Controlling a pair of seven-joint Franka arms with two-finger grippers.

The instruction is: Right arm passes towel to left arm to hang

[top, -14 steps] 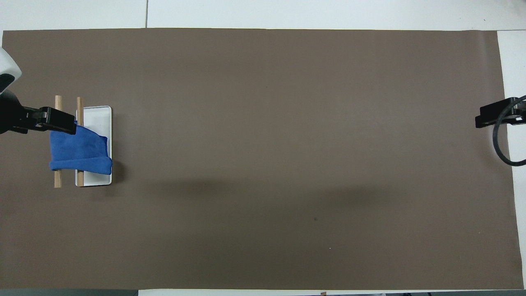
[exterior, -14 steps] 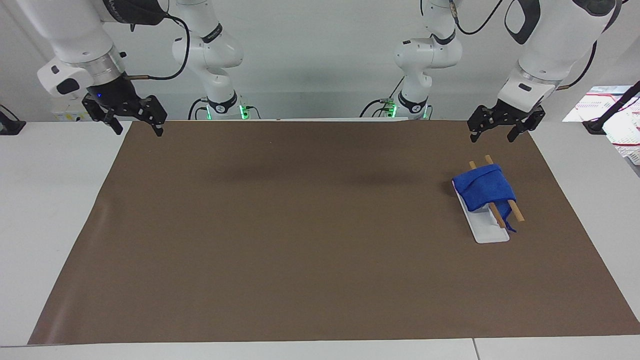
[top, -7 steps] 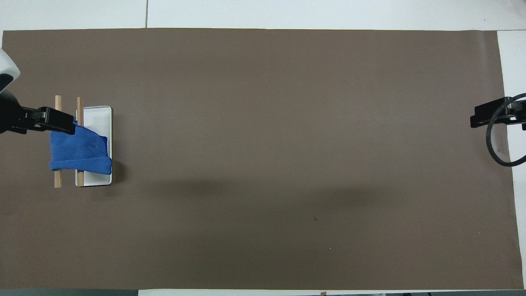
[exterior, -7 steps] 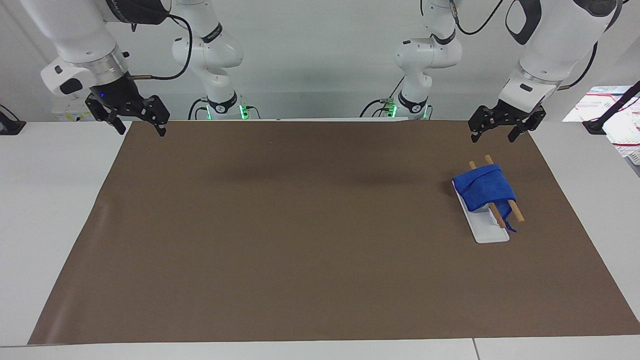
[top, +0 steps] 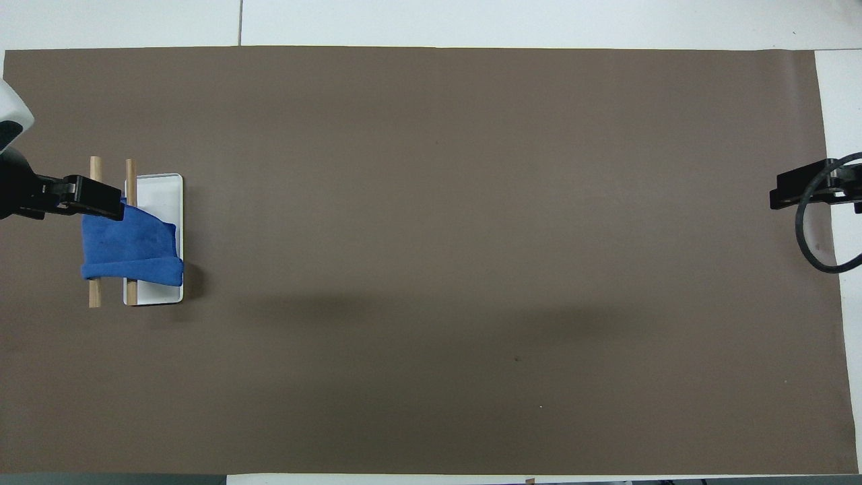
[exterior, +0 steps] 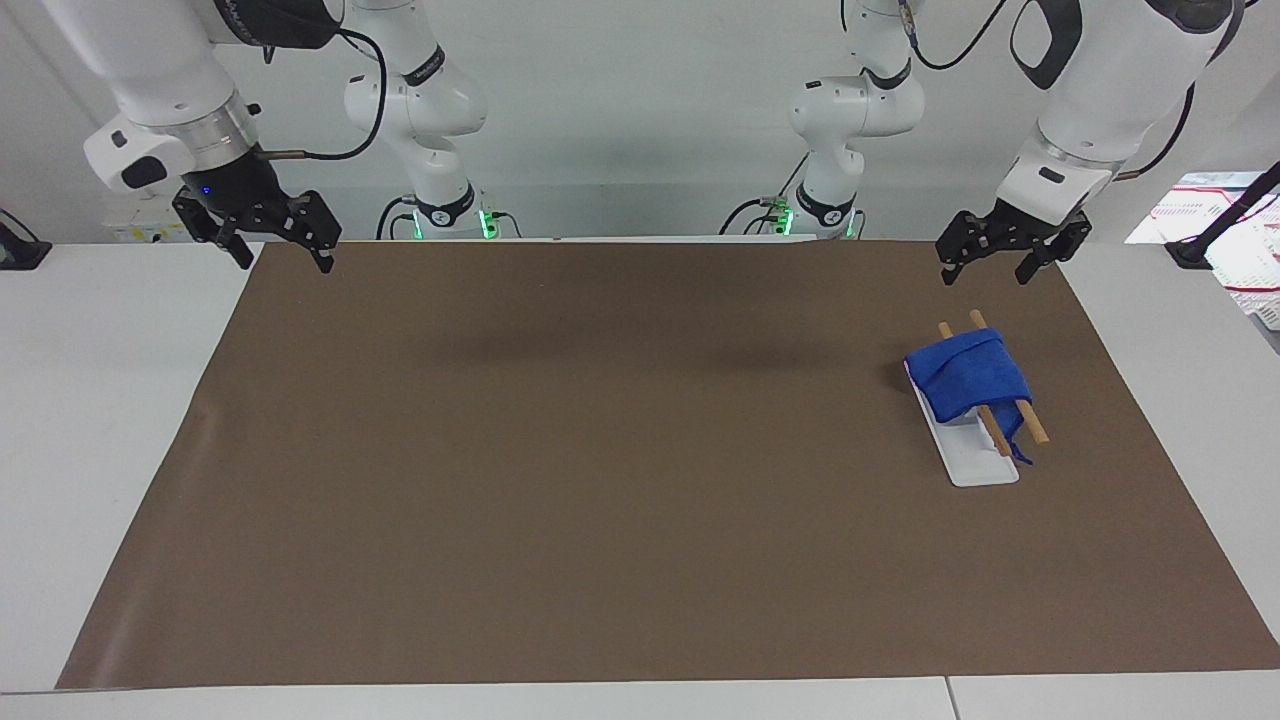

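Note:
The blue towel (exterior: pixel 968 380) (top: pixel 131 246) hangs draped over two wooden rods (exterior: pixel 1030 425) (top: pixel 94 296) of a small rack with a white base (exterior: pixel 975 468) (top: pixel 161 192), at the left arm's end of the table. A loop dangles from the towel corner farthest from the robots. My left gripper (exterior: pixel 983 272) (top: pixel 74 195) hangs open in the air above the rack, apart from the towel, holding nothing. My right gripper (exterior: pixel 283 262) (top: pixel 808 188), the one with the blue light, is raised and open over the mat's edge at the right arm's end, also holding nothing.
A brown mat (exterior: pixel 600 450) (top: pixel 431 269) covers most of the white table (exterior: pixel 100 400). A black cable loop (top: pixel 818 229) hangs by the right gripper. Papers and a black stand (exterior: pixel 1225 225) lie off the mat past the left arm's end.
The right gripper has drifted slightly inward over the mat's edge. The left gripper and the towel have not visibly moved.

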